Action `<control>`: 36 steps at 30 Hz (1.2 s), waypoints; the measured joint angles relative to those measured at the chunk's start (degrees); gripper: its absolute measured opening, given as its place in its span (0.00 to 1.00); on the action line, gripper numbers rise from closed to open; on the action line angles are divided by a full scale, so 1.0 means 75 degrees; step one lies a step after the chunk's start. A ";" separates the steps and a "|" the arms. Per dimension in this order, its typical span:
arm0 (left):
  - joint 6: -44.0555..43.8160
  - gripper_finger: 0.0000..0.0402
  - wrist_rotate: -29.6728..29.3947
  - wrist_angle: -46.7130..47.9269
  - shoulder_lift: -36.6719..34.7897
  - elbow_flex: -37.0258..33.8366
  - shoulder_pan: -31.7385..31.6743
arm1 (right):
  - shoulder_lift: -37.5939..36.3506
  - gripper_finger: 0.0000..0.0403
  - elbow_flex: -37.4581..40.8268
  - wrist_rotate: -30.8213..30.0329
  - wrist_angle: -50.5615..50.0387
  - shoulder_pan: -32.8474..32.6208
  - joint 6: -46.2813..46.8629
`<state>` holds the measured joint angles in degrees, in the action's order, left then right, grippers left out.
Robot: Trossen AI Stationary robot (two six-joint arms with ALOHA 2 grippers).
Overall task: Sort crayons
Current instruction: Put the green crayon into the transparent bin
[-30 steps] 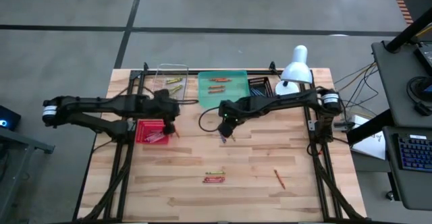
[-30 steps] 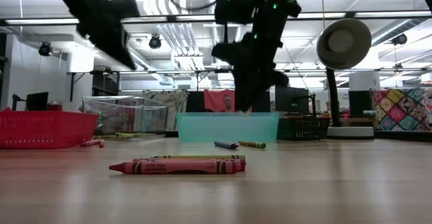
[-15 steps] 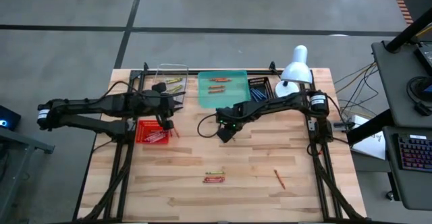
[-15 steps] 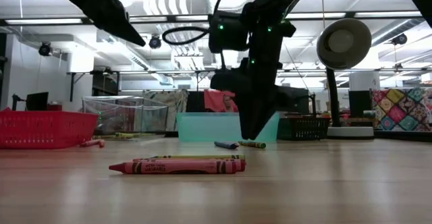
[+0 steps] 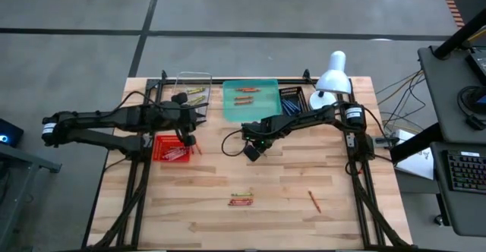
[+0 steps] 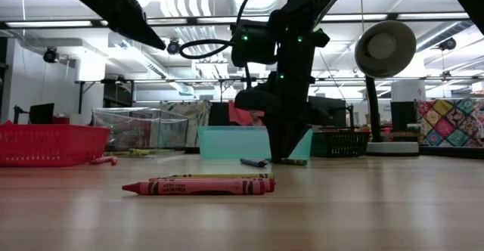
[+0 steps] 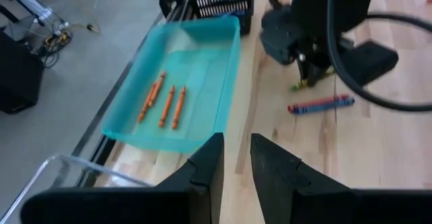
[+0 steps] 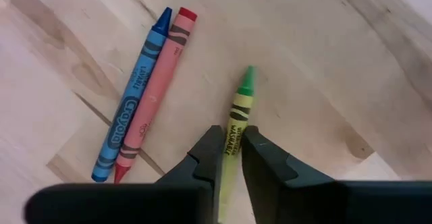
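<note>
One green crayon [image 8: 237,116] on the table mid-field, pinched between right gripper [image 8: 229,158] fingers beside a blue-and-red pair [image 8: 145,92]. Step: pickup. Next: lift, carry to its matching tray. Left gripper [image 7: 235,160], narrowly parted and empty, hovers by the teal tray [image 7: 223,69].

Right gripper [image 8: 231,158] lowered to the worktop [image 5: 288,191]; fingers narrowed around yellow-green crayon [image 8: 236,119]. Left gripper [image 7: 234,158] pulled back from red basket [image 5: 170,149].
</note>
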<state>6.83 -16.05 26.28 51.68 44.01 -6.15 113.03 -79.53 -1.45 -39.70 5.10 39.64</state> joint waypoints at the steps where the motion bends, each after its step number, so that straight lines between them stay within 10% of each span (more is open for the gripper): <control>1: -0.0006 0.14 0.0007 -0.0135 0.0000 -0.0027 0.0000 | -0.0003 0.09 0.0000 0.0003 0.0002 -0.0003 -0.0006; 18: -0.0909 0.14 0.0070 -0.0814 -0.0431 -0.0460 0.0029 | -0.1087 0.03 0.0047 0.0000 0.0202 0.0088 -0.1226; 36: -0.0778 0.14 0.0015 -0.1346 -0.2542 -0.0548 0.0029 | -0.1699 0.03 -0.0180 0.0007 0.5124 0.0942 -0.3908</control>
<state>0.99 -15.94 16.19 32.61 39.90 -5.93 100.29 -80.88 -1.40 -1.27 12.17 10.33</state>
